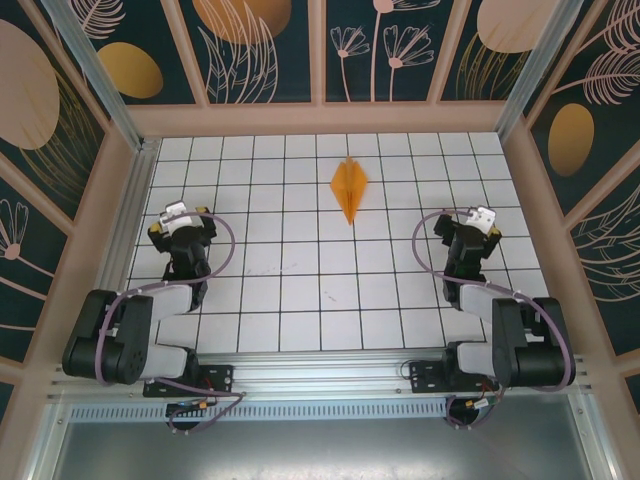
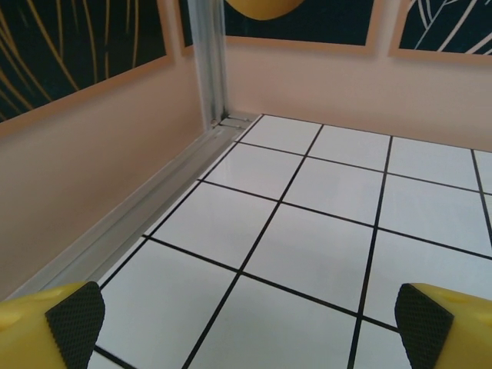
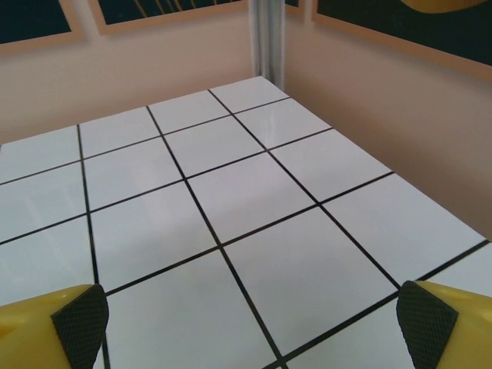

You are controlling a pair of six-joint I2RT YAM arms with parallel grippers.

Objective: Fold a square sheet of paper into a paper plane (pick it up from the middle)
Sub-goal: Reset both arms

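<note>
Overhead, the bright-orange folded paper plane (image 1: 349, 188), a narrow creased dart, lay flat on the white grid-tiled tabletop (image 1: 290, 280). It sat at centre toward the far side, with its long point aimed at the near edge. It was roughly midway between the two arms, left to right, and further out than both.

The left gripper (image 1: 182, 210) sat over the left part of the tabletop at mid-depth, well apart from the plane. Its jaws were spread wide. In the left wrist view, bare tile lay between the left gripper's (image 2: 254, 327) yellow fingers with black textured pads (image 2: 73, 327). That view faced the far-left corner and its aluminium post (image 2: 209, 61).

The right gripper (image 1: 478, 218) sat over the right part, also well apart from the plane. It was spread wide too (image 3: 254, 327), with bare tile between its black pads (image 3: 81, 327). That view faced the far-right corner, where the peach wall (image 3: 369, 100) stood.
</note>
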